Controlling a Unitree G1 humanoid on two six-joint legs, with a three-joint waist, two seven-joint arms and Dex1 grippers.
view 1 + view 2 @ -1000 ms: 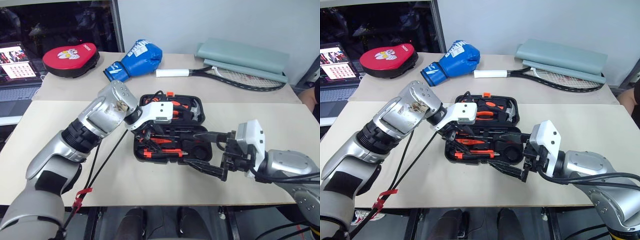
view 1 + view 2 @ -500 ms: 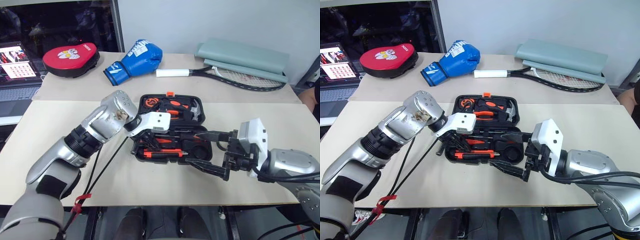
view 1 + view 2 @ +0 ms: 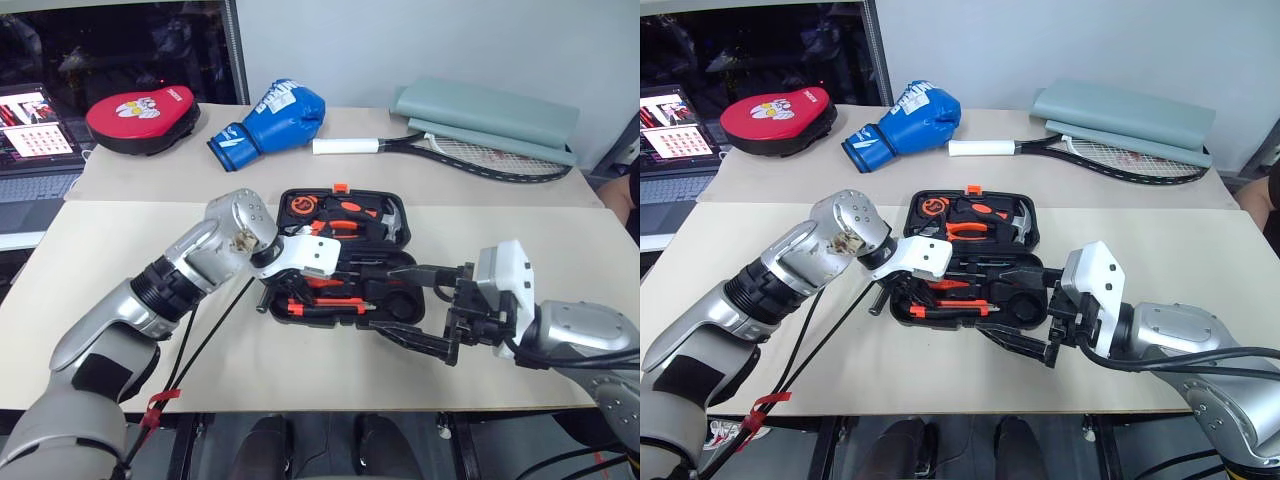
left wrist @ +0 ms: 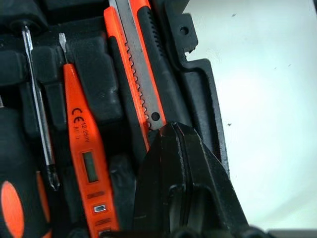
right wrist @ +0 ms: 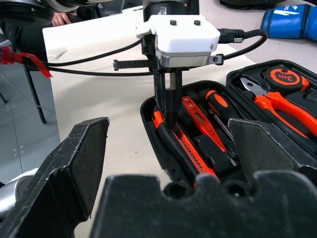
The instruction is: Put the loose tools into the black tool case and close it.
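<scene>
Beige table (image 3: 120, 240) spread wide, black tool case (image 3: 395, 235) lying open at its middle. Behind the case: grey-green racket cover (image 3: 490, 115), tennis racket (image 3: 440, 150), blue boxing glove (image 3: 275, 118), red punch pad (image 3: 140, 118). Left gripper (image 5: 168, 121) pinched together, tips down on the orange-black utility knife (image 4: 141, 64) at the case's near-left edge, white wrist housing masking the case's left side near the hinge from the head view. Right gripper (image 3: 400, 300) spread wide, empty, hovering over the case's near-right corner. Orange tester pen (image 4: 81, 148) seated beside the knife, screwdriver (image 5: 218, 106) next along, orange-handled pliers (image 5: 275, 101) in the lid half.
</scene>
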